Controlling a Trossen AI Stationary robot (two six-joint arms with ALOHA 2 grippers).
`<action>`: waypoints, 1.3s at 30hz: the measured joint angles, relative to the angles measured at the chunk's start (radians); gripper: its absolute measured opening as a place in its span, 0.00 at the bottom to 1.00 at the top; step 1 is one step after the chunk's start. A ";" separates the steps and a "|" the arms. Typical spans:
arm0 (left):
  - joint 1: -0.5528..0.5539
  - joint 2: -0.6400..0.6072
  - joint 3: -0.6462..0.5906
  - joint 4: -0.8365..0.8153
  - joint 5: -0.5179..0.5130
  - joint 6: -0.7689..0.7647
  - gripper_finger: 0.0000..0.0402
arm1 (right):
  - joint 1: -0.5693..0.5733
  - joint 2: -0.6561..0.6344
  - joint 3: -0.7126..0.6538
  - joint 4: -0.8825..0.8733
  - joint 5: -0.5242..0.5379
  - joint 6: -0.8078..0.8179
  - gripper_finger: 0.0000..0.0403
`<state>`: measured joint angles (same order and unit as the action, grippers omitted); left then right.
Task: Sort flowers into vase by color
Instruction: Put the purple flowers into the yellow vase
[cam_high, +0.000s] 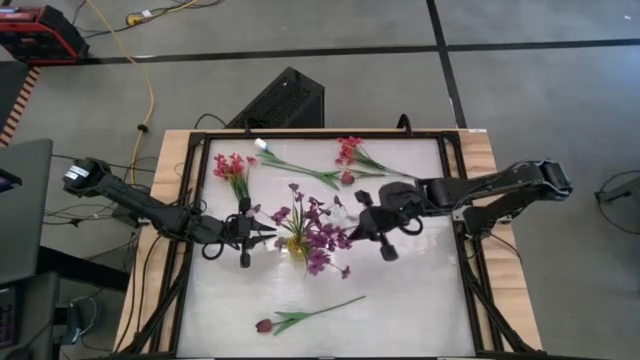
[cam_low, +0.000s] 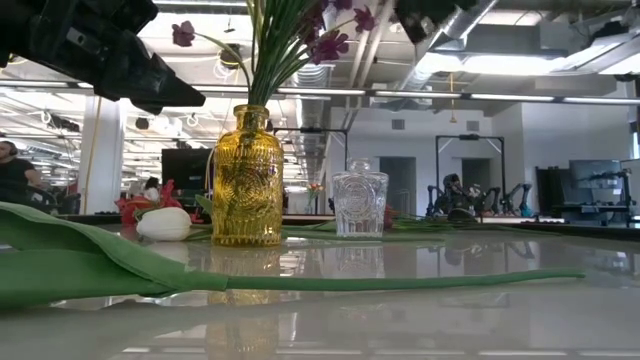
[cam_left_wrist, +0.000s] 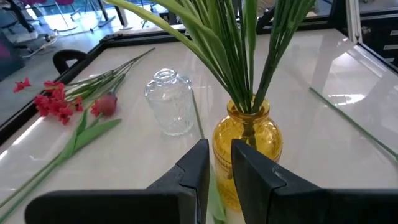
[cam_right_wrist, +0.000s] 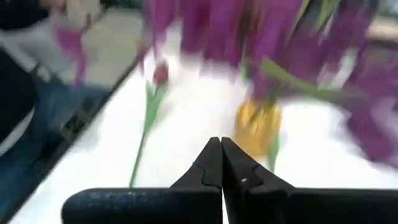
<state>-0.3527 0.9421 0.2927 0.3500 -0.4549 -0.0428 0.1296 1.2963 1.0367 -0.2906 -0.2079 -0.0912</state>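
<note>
A yellow glass vase (cam_high: 297, 248) (cam_low: 245, 180) (cam_left_wrist: 249, 134) stands mid-table and holds the purple sprigs (cam_high: 318, 235) by their stems. A clear glass vase (cam_low: 360, 203) (cam_left_wrist: 169, 102) stands just to its far right. Lying flat on the table are two red sprigs (cam_high: 232, 167) (cam_high: 350, 150), a white bud (cam_high: 262, 146) (cam_low: 165, 223) and two dark-red buds (cam_high: 264, 325) (cam_high: 347, 178). My left gripper (cam_high: 270, 233) (cam_left_wrist: 220, 155) hovers just left of the yellow vase at neck height, open by a narrow gap, holding nothing. My right gripper (cam_high: 358, 228) (cam_right_wrist: 221, 146) is shut, raised beside the purple blooms on their right.
A dark frame rail (cam_high: 185, 250) borders the white tabletop. A black box (cam_high: 285, 100) sits beyond the far edge. The near dark-red bud's long stem and leaf (cam_low: 300, 280) lie across the near side. Bare tabletop (cam_high: 420, 290) lies at the near right. A person (cam_low: 12, 170) shows far off.
</note>
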 joint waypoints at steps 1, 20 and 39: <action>0.000 0.000 0.000 0.000 0.000 -0.003 0.14 | 0.008 -0.001 0.000 -0.039 0.000 0.010 0.05; 0.000 0.000 -0.001 0.017 -0.005 0.009 0.14 | 0.178 0.270 -0.058 0.548 -0.004 -0.050 0.06; 0.000 0.000 -0.001 -0.004 0.025 -0.033 0.14 | 0.032 0.487 0.173 0.657 0.122 0.007 0.06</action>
<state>-0.3531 0.9417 0.2920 0.3457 -0.4295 -0.0757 0.1616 1.7836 1.2101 0.3661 -0.0858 -0.0837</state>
